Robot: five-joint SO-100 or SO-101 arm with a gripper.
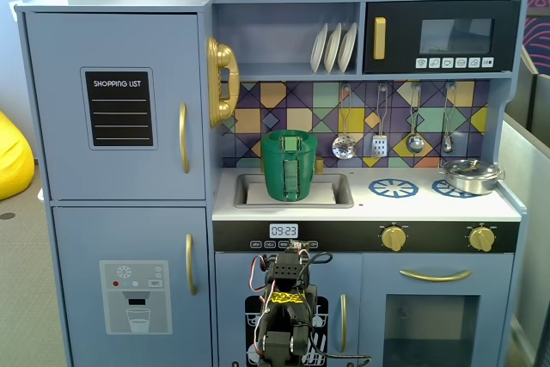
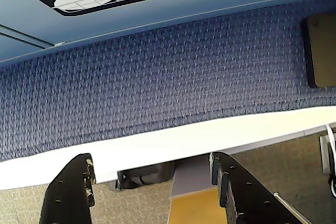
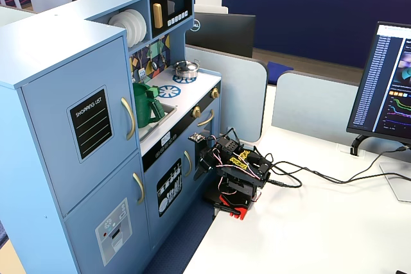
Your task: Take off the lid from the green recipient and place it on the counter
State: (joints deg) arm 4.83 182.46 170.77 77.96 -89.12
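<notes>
The tall dark-green plastic container (image 1: 289,166) has a ribbed strip down its front and sits against a white worktop (image 1: 430,204) printed with blue spoked burner rings (image 1: 393,187). The light-blue wooden toy kitchen (image 1: 120,238) has gold handles, a gold phone (image 1: 222,81) and a backsplash (image 1: 284,113) of multicoloured geometric tiles: yellow, teal, purple, peach. The black chalkboard panel (image 1: 119,108) says "SHOPPING LIST" in white. In the wrist view, the black two-finger gripper (image 2: 152,182) shows over blue woven-textured carpet (image 2: 157,82).

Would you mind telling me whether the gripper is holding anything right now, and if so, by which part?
Nothing is held: the gripper is open in the wrist view, its black fingers apart over carpet and table edge.
</notes>
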